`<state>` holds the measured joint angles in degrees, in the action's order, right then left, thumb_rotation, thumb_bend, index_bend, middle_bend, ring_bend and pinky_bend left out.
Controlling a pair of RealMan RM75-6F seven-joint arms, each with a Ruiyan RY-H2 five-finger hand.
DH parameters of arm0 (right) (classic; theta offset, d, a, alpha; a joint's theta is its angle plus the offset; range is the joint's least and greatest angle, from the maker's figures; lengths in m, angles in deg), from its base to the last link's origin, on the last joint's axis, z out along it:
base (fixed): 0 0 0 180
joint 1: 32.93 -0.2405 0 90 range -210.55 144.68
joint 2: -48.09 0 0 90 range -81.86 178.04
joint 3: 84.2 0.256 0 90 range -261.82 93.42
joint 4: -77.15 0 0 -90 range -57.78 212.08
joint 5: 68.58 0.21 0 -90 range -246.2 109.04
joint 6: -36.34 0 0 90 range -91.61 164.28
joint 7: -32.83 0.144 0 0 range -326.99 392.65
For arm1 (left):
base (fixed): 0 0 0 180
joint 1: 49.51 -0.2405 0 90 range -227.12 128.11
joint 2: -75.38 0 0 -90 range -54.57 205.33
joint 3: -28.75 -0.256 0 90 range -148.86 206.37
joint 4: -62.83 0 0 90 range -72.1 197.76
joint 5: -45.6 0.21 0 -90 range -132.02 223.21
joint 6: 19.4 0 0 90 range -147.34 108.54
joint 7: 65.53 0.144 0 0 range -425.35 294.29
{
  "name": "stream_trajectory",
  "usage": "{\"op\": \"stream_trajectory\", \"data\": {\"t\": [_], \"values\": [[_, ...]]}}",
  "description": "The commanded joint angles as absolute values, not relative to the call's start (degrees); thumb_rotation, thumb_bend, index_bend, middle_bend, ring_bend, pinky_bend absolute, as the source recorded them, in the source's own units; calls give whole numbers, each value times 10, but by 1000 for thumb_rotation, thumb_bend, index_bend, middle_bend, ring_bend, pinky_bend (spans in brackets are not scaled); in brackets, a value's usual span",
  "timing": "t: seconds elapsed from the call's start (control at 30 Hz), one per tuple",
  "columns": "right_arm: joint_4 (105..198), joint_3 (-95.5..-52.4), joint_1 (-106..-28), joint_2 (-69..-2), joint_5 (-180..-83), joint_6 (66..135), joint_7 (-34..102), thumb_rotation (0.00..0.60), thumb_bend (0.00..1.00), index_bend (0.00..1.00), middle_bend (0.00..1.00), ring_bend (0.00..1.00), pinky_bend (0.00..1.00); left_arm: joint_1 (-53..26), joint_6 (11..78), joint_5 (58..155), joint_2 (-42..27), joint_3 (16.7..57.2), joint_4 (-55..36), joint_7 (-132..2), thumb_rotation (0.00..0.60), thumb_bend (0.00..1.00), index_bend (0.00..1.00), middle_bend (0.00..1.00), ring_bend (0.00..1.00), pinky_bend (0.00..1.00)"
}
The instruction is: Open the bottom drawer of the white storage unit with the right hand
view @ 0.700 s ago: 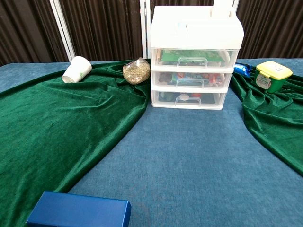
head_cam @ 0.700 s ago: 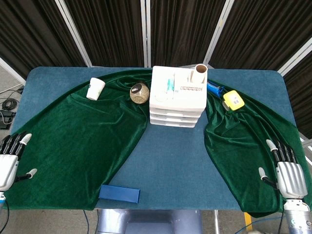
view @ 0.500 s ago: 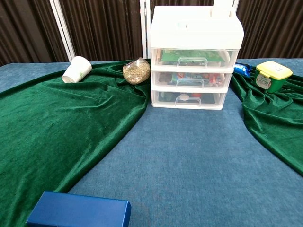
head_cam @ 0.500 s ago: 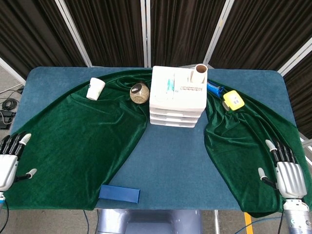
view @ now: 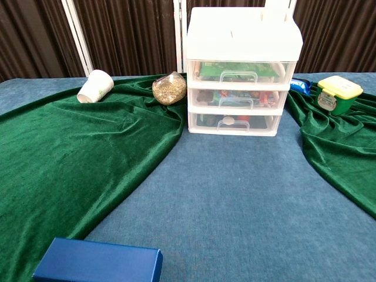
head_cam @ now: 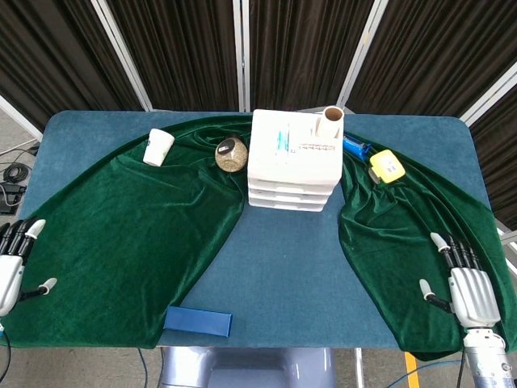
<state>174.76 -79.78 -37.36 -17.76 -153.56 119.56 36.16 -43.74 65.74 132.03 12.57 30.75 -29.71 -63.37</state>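
Observation:
The white storage unit [head_cam: 294,159] [view: 241,69] stands at the back middle of the table with three clear-fronted drawers, all pushed in. Its bottom drawer [view: 232,123] [head_cam: 291,203] has a small handle at the front centre. My right hand [head_cam: 466,280] lies flat and open at the near right edge, on the green cloth, far from the unit. At the near left edge my left hand [head_cam: 10,267] is also open and holds nothing. Neither hand shows in the chest view.
A cardboard tube [head_cam: 332,121] stands on the unit's top. A white paper cup [head_cam: 158,147] [view: 95,86] and a grain-filled jar [head_cam: 231,154] [view: 170,88] lie left of the unit. A yellow-lidded green container [head_cam: 386,166] [view: 338,94] and a blue packet [head_cam: 356,146] sit right. A blue box [head_cam: 198,322] [view: 100,262] lies near the front edge.
My right hand has slid a little up and to the left along the near right edge. The left hand has drifted slightly left. The drawers stay shut.

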Motion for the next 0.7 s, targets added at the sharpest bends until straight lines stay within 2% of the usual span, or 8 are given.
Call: {"op": "stream_trajectory", "data": {"t": [0.03, 0.13, 0.23, 0.37, 0.43, 0.53, 0.7], "values": [[1765, -788, -391, -178, -1536, 1177, 390, 600, 269, 108, 415, 438, 374, -439, 663, 1322, 127, 309, -299, -635, 600, 45, 0, 0, 0, 0], [1792, -779, -414, -182, -1524, 1139, 417, 600, 270, 122, 665, 711, 562, -441, 667, 1324, 128, 309, -300, -636, 600, 44, 0, 0, 0, 0], [1840, -769, -449, -182, -1476, 1058, 470, 600, 299, 116, 808, 852, 704, -443, 672, 1327, 130, 309, -300, -641, 600, 44, 0, 0, 0, 0], [1897, -742, -502, -176, -1385, 923, 593, 600, 408, 114, 888, 925, 798, -444, 676, 1331, 131, 309, -298, -652, 600, 44, 0, 0, 0, 0], [1897, -720, -531, -186, -1344, 862, 657, 600, 533, 114, 899, 936, 811, -445, 680, 1334, 133, 310, -297, -659, 600, 44, 0, 0, 0, 0], [1873, -697, -559, -220, -1307, 818, 706, 600, 624, 114, 903, 940, 812, -446, 682, 1337, 134, 309, -296, -667, 600, 44, 0, 0, 0, 0], [1817, -667, -593, -285, -1252, 766, 772, 600, 656, 113, 908, 942, 812, -447, 688, 1345, 135, 308, -296, -670, 600, 44, 0, 0, 0, 0]]}}
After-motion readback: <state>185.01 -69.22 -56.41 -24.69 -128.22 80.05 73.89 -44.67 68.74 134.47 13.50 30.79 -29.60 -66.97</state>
